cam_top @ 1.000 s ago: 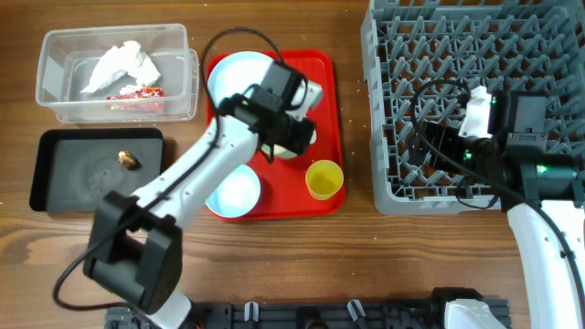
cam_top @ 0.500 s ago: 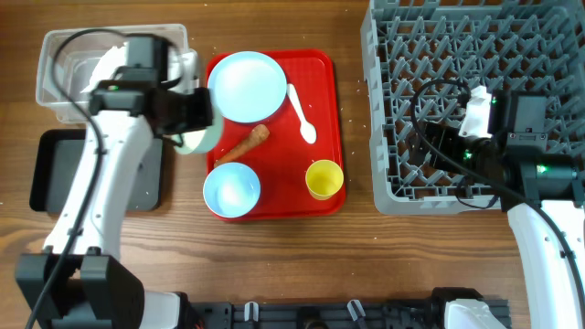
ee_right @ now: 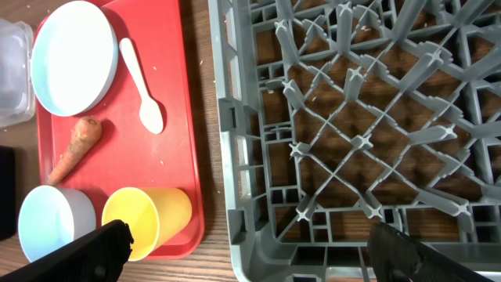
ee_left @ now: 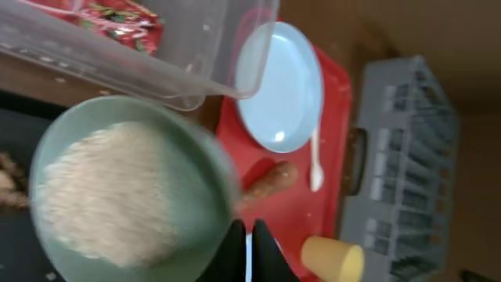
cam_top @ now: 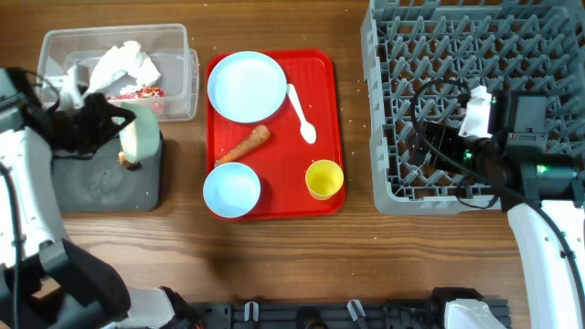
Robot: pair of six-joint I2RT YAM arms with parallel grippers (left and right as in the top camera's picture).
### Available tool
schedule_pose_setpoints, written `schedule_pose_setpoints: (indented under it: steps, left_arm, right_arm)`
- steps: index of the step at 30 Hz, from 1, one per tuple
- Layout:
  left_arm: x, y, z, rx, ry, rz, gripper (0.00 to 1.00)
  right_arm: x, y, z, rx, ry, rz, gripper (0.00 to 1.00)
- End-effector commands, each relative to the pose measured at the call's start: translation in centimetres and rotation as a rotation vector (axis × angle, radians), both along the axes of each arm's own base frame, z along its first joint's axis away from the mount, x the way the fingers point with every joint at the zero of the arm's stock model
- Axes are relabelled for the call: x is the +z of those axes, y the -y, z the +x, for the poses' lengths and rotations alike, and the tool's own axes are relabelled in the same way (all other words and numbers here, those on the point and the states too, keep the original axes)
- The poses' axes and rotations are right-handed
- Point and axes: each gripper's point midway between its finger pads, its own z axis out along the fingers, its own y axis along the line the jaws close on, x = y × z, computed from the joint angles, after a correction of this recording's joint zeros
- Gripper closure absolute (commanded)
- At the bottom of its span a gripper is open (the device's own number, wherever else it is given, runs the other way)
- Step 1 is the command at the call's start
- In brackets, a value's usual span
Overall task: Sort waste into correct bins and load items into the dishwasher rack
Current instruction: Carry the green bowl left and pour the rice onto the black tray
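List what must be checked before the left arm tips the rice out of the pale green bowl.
1. Left gripper jaws shut on the rim of the pale green bowl: ok.
2. White rice grains inside the bowl: ok.
3. Bowl centred over the shallow black rectangular tray: not ok. It hangs at the tray's corner beside the clear plastic rectangular tub.
4. Small brown food lump lying in the tray: ok.
5. Right gripper open above the large grey plastic dishwasher rack, away from the left arm: ok.
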Motion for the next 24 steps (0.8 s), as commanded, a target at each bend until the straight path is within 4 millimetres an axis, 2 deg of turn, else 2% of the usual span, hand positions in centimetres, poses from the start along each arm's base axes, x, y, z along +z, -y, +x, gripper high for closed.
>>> schedule_pose_setpoints:
  steps: [1,7,10,13,15,18,21,24]
  left_arm:
    - [1.7,-0.8,0.7,-0.023,0.125,-0.205,0.96]
    - [1.5,-3.3,0.0,0.056,0.12,-0.26,0.96]
    - [1.5,-3.6,-0.2,0.065,0.12,-0.26,0.96]
    - [0.9,-3.0,-0.2,0.018,0.118,-0.201,0.96]
    - [-0.6,-2.5,-0.2,-0.003,0.054,-0.12,0.88]
    - [-3.0,-0.3,-0.3,-0.083,-0.065,0.03,0.75]
    - [-5.7,1.3,-0.8,-0.132,-0.225,0.252,0.63]
    - [-6.8,2.5,-1.0,-0.133,-0.315,0.409,0.54]
  right_arm:
    - [-0.1,0.0,0.1,-0.002,-0.01,0.008,0.0]
    - [-0.1,0.0,0.0,-0.002,-0.013,0.008,0.0]
    - [-0.2,0.0,0.1,-0.003,-0.014,0.008,0.0]
    - [-0.1,0.0,0.2,-0.004,-0.01,0.008,0.0]
    - [-0.1,0.0,0.1,-0.004,-0.011,0.009,0.0]
    - [-0.1,0.0,0.1,-0.004,-0.011,0.009,0.0]
    - [-0.1,0.0,0.1,-0.004,-0.013,0.009,0.0]
    - [-0.2,-0.1,0.0,-0.004,-0.017,0.009,0.0]
